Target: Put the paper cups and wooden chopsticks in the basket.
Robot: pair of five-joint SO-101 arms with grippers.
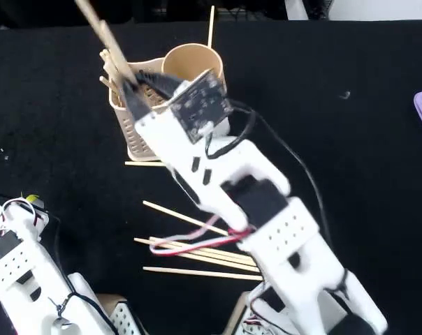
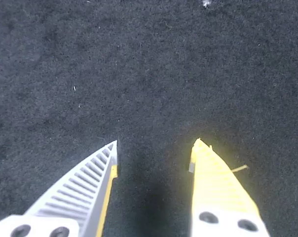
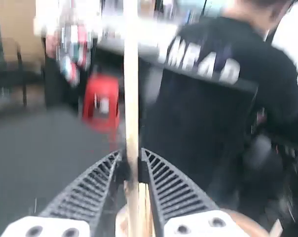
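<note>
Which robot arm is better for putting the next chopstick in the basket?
Right. The right hand is shut on a wooden chopstick at the basket. The left hand is open above the black table, holding nothing.

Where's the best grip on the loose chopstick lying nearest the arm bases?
The chopstick lies flat, apart from the other chopsticks; one end runs up to the right arm. Grip its free half from straight above, jaws across the stick.
</note>
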